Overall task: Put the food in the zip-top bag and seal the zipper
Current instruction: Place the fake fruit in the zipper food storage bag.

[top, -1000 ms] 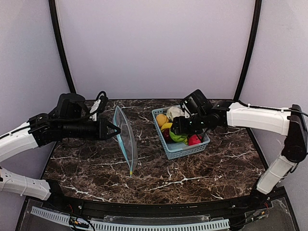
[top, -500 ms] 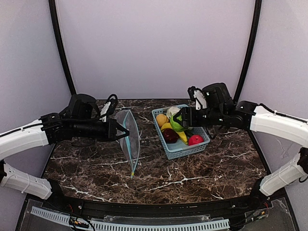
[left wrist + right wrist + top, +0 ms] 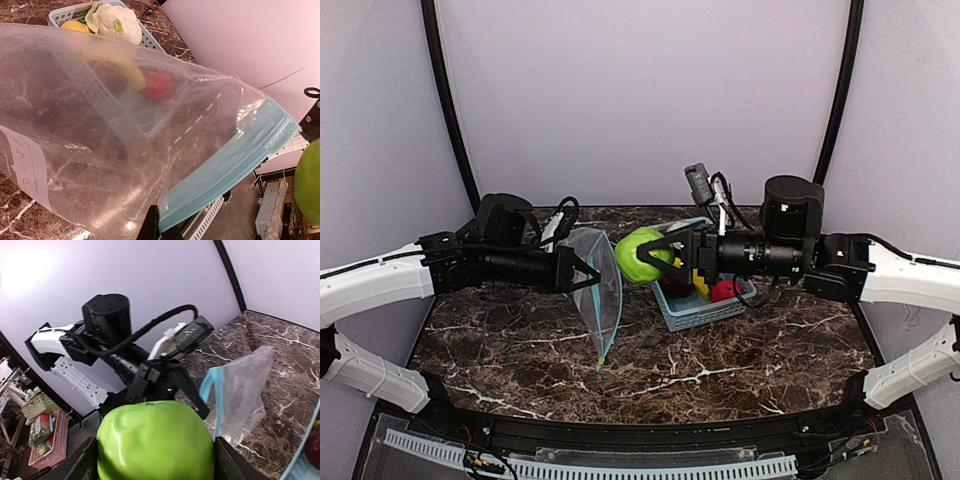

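- While the left gripper (image 3: 589, 277) clamps the crinkly clear zip-top bag (image 3: 604, 296) by its teal zipper (image 3: 235, 165), it hangs over the marbled table's (image 3: 740, 360) middle
- Right gripper (image 3: 658, 258) grasps the glossy round green bell pepper, just beside the bag's mouth

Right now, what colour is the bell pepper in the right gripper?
Bright green bell pepper, clearest in right wrist view.

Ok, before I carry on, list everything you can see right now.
green bell pepper: one, green, in the air between bag and basket
zip-top bag: one, clear, teal zipper, held up over the table's left half
basket: one, light blue, right of centre
red apple: one, red, in basket
banana: one, yellow, in basket
cauliflower: one, white, in basket
table: one, dark marble
left gripper: shut on bag's mouth
right gripper: gripping green bell pepper
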You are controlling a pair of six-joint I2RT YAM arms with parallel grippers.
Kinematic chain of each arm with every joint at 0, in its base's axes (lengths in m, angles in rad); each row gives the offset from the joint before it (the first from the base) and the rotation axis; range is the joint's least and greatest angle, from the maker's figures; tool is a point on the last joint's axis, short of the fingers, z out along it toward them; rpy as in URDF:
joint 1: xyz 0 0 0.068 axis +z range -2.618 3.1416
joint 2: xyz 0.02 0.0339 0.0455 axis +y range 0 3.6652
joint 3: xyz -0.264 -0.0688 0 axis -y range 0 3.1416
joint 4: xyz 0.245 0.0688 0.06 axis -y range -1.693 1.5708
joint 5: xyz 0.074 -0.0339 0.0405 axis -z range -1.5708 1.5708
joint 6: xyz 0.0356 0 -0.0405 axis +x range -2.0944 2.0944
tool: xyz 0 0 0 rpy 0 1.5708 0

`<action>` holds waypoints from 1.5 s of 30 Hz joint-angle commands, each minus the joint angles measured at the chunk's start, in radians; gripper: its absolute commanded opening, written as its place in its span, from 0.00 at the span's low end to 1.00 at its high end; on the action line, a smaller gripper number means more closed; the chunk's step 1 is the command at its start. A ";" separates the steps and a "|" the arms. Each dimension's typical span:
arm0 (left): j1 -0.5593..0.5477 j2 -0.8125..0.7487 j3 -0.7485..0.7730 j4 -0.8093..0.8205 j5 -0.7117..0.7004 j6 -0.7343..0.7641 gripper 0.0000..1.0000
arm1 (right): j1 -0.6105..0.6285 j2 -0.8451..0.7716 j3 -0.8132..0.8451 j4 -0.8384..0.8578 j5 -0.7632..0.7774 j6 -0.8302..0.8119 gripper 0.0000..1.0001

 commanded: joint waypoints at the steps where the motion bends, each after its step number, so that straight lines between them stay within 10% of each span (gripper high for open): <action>1: 0.007 0.001 0.025 0.017 0.027 0.019 0.01 | 0.060 0.052 -0.019 0.162 -0.055 -0.014 0.58; 45: 0.007 -0.043 0.010 0.085 0.292 0.043 0.01 | 0.040 0.338 0.156 -0.070 0.211 0.061 0.64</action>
